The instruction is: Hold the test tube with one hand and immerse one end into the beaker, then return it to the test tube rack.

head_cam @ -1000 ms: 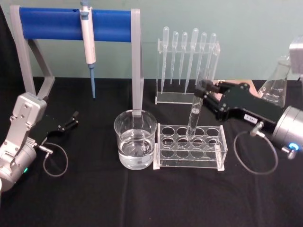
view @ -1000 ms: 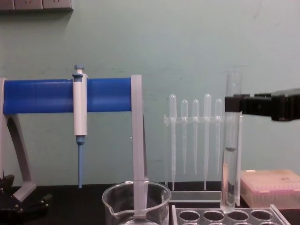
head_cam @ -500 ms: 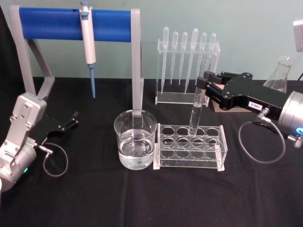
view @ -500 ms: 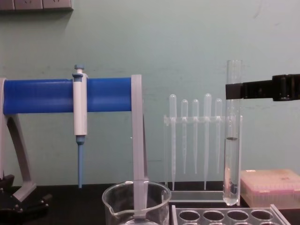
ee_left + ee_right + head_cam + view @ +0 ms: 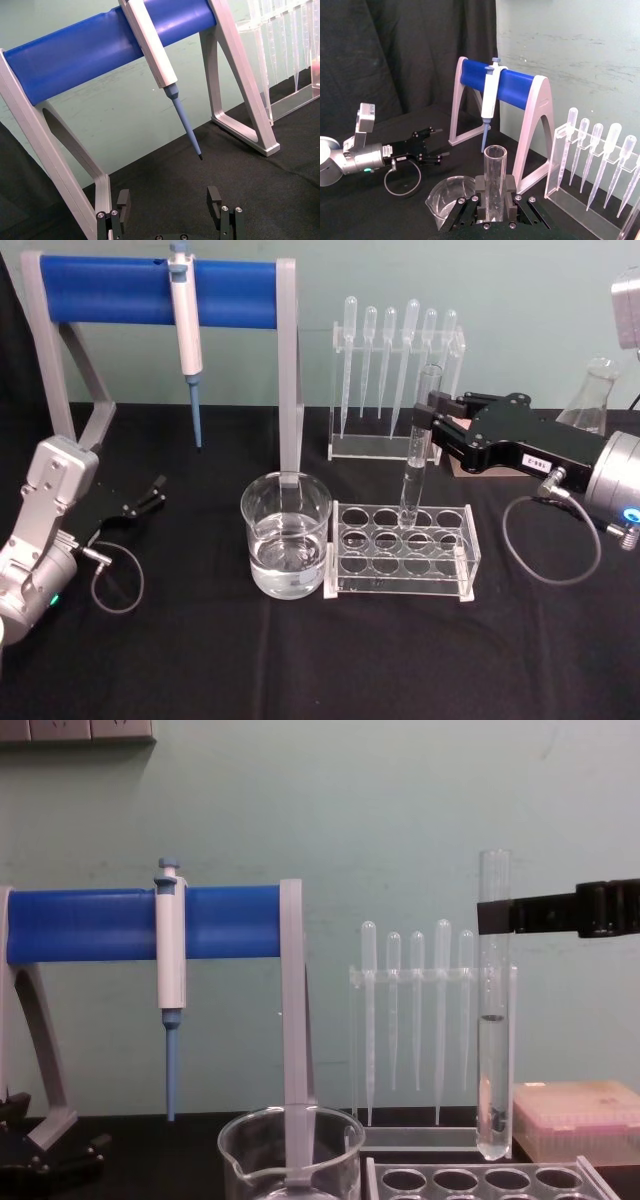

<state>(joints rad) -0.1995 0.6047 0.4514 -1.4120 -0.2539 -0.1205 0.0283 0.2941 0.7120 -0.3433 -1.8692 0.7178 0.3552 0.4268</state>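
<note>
Right gripper [image 5: 432, 418]: jaws closed on the test tube [image 5: 412, 455], clamping it on the upper part, a little below the rim. The right wrist view confirms both pads pressed flat against the glass.

Test tube: it hangs near upright above the test tube rack [image 5: 400, 578], over the back row towards the rack's right end. In the chest view its rounded bottom sits just above the rack's top plate, apparently clear of the holes. It carries clear liquid [image 5: 493, 1090] to roughly mid-height.

Beaker [image 5: 262, 540]: it stands just beside the rack's left end, part-filled with clear liquid.

Left gripper [image 5: 170, 200]: parked well to the left of the rack, jaws apart, nothing between them.

Handling assessment: the tube is judged light, rigid, smooth-walled and breakable. A hold high on the tube suits it, as this leaves the lower end free for dipping. Clamping force should be moderate: too little risks slippage on the glass, too much risks cracking. Because of the contents, the tube should be kept close to vertical.
</note>
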